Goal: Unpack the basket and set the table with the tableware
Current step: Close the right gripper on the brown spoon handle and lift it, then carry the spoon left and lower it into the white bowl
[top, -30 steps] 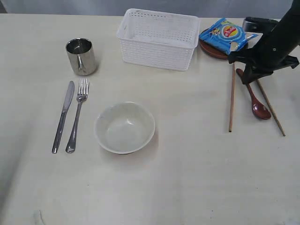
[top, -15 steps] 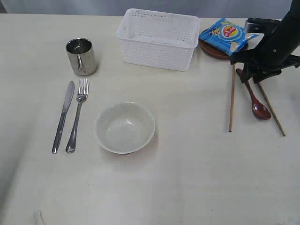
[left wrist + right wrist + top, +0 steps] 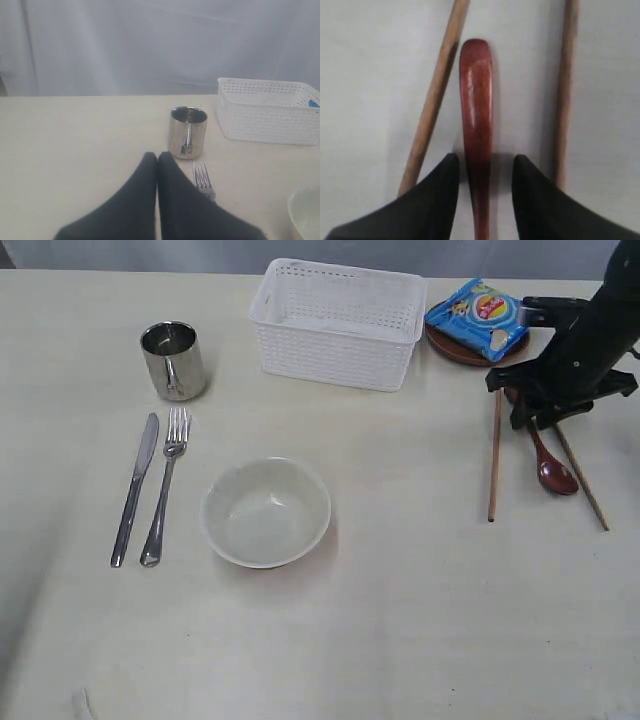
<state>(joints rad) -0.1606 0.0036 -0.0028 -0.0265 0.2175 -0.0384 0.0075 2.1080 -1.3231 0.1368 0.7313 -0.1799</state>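
My right gripper is open, its jaws astride the handle of the red-brown wooden spoon without touching it. The spoon lies flat on the table between two wooden chopsticks. On the left lie the steel knife and fork, with the shiny mug behind them and the off-white bowl beside them. The white basket stands at the back. The brown plate sits right of it. My left gripper is shut on nothing, high over the table; it is out of the exterior view.
A blue chip bag lies on the brown plate, just behind my right arm. In the left wrist view the fork's tines show beside the fingers, with the basket and the bowl's rim off to one side.
My right gripper has opened and come down over the spoon's handle, which rests on the table. The arm has shifted slightly. Nothing else moved.
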